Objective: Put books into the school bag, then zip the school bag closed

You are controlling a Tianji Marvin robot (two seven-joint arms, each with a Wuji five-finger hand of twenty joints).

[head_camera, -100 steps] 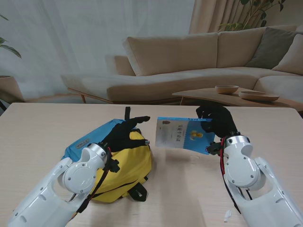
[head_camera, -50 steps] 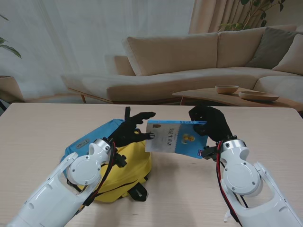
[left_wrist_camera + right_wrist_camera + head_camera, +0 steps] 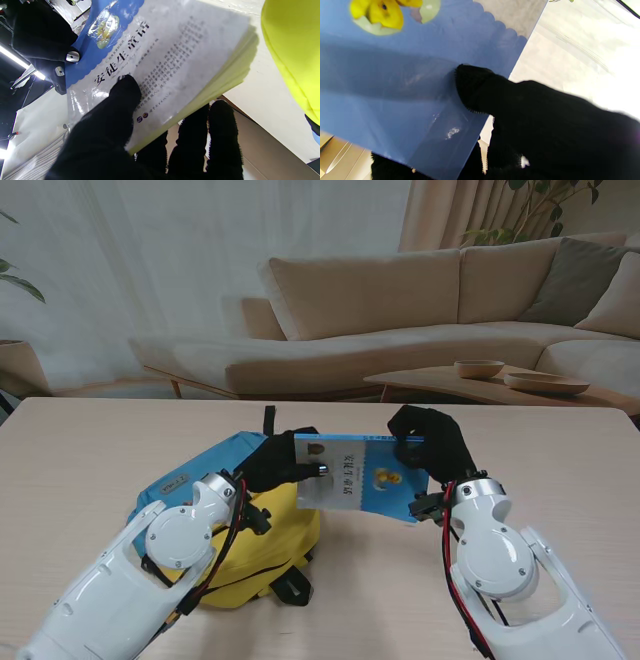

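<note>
Nearest me, at about seven o'clock on the table [image 3: 90, 430], sits the school bag [image 3: 275, 525], its yellow panel up and a blue panel behind it; I can't see from here whether its opening is unzipped. Just past it, my left hand [image 3: 280, 465] meets the left edge of the book [image 3: 365, 485]: the left wrist view shows the thumb [image 3: 125, 90] pressed on the cover and the fingers curled under the page block, so it is closing on the book. My right hand [image 3: 430, 445] at about one o'clock pinches the opposite edge, thumb on the blue cover. I judge this a handover or two-handed steadying, keeping the book level above the table before it is steered toward the bag.

The cover is white on one half and blue with a scalloped border and a yellow chick picture on the other. Its large Chinese title reads, as far as I can make out, 安徒生童话; the small print is illegible.

Beyond the table stand a beige sofa [image 3: 400, 300] and a low table with bowls [image 3: 480, 368].
</note>
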